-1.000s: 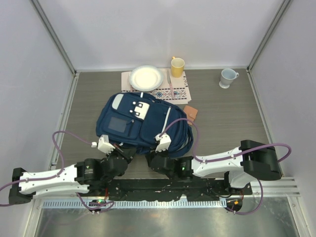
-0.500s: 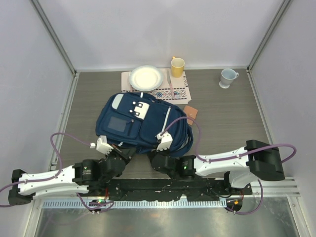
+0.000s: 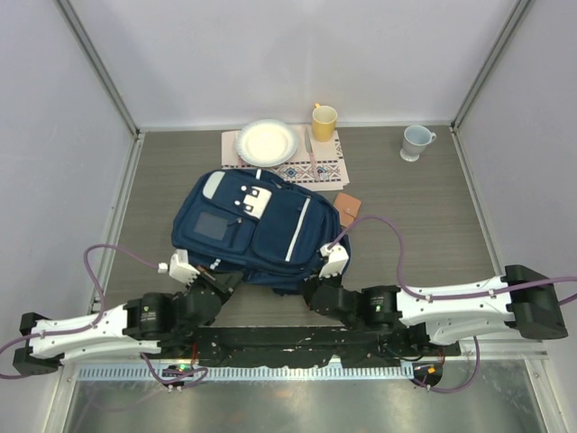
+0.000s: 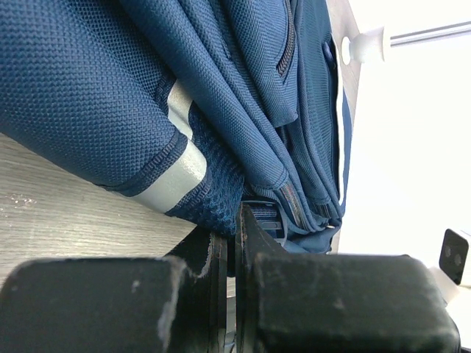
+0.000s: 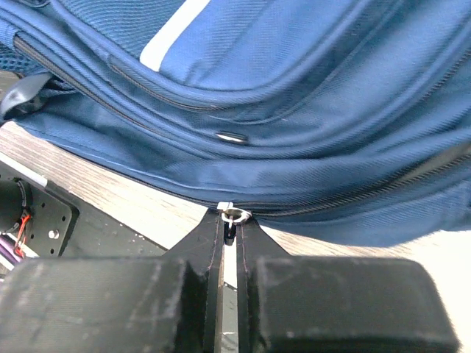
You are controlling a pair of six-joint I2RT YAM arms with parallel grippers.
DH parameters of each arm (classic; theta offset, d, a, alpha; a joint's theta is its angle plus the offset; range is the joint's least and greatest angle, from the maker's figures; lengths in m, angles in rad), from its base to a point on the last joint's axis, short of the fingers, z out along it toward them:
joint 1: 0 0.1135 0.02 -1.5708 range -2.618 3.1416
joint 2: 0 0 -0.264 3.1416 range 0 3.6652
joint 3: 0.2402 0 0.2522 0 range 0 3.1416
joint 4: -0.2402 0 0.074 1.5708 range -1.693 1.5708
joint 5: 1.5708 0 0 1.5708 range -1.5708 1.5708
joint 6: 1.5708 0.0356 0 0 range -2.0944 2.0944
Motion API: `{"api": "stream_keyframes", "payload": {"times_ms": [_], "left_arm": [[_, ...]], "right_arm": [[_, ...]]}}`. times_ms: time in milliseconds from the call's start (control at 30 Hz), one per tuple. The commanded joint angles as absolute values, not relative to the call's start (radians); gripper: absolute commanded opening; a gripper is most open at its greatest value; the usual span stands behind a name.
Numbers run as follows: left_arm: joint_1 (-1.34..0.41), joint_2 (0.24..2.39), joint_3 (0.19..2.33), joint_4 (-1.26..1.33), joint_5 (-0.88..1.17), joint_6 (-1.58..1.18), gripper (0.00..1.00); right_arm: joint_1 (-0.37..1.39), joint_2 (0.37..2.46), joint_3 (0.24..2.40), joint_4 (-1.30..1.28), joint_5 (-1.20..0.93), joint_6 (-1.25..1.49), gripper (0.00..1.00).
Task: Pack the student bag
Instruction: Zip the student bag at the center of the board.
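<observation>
The navy student bag (image 3: 261,225) lies flat mid-table, its white stripe (image 3: 297,230) and white buckle patch facing up. My left gripper (image 3: 221,281) is at its near left edge, shut on a fold of the bag's mesh fabric (image 4: 221,209). My right gripper (image 3: 317,287) is at its near right edge, shut on the metal zipper pull (image 5: 233,218) of the bag's main zipper (image 5: 346,198). The bag also fills the left wrist view (image 4: 110,95) and the right wrist view (image 5: 294,110).
Behind the bag lies a patterned placemat (image 3: 320,169) with a white plate (image 3: 266,142) and a yellow mug (image 3: 324,120). A small brown wallet (image 3: 350,208) lies by the bag's right side. A pale blue cup (image 3: 416,142) stands far right.
My right gripper has slid rightward along the bag's near edge with the zipper pull. The right arm has stretched out to the right. My left gripper has shifted slightly left.
</observation>
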State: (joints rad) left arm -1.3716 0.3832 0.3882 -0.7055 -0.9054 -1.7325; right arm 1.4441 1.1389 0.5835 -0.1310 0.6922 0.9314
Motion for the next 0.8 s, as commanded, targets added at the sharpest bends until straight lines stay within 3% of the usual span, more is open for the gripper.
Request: {"api": "stream_keyframes", "payload": {"times_ms": [0,267,300,333,367,533,667,767], "left_arm": [[-1.370,0.342,0.442,-0.782,-1.032,-1.738,0.00],[-1.370,0.353,0.525,-1.008,-1.003,-1.741,0.00],[-1.370,0.360,0.543,-1.015,-0.991,-1.703,0.10],[-1.370,0.365,0.552,-1.008,-0.980,-1.671,0.44],[-1.370,0.373,0.566,-0.987,-0.971,-1.617,0.51],[-1.370,0.532,0.632,-0.855,-0.904,-1.375,0.79],[-1.370,0.699,0.728,-0.708,-0.848,-1.070,0.93],[-1.370,0.830,0.784,-0.550,-0.740,-0.829,0.95]], "right_arm": [[1.427,1.046,0.552,-0.245,0.793,0.950,0.01],[1.427,0.931,0.474,-0.353,0.838,0.954,0.01],[1.427,0.919,0.468,-0.351,0.833,0.951,0.01],[1.427,0.907,0.454,-0.336,0.825,0.933,0.01],[1.428,0.881,0.446,-0.313,0.815,0.913,0.01],[1.427,0.864,0.425,-0.161,0.704,0.807,0.01],[1.427,0.910,0.452,-0.160,0.686,0.781,0.01],[1.428,0.920,0.468,-0.166,0.687,0.781,0.01]]}}
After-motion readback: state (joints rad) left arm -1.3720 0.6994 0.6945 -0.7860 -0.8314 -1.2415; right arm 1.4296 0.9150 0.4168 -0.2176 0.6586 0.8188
